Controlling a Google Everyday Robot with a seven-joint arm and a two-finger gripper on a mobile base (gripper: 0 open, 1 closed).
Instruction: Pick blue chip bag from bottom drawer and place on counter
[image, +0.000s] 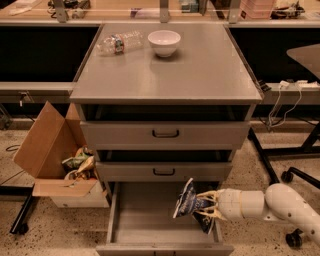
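The blue chip bag (189, 205), dark navy foil with white lettering, hangs tilted above the right side of the open bottom drawer (150, 220). My gripper (204, 206) reaches in from the right on a white arm and is shut on the bag's right side, holding it clear of the drawer's grey floor. The counter (200, 70) is the flat grey cabinet top above the three drawers.
A white bowl (164, 42) and a clear plastic bottle (116, 43) lie at the counter's back left. Two upper drawers with dark handles (165, 133) stand slightly open. A cardboard box (52, 160) with crumpled wrappers sits on the floor at left. A chair base (300, 175) stands at right.
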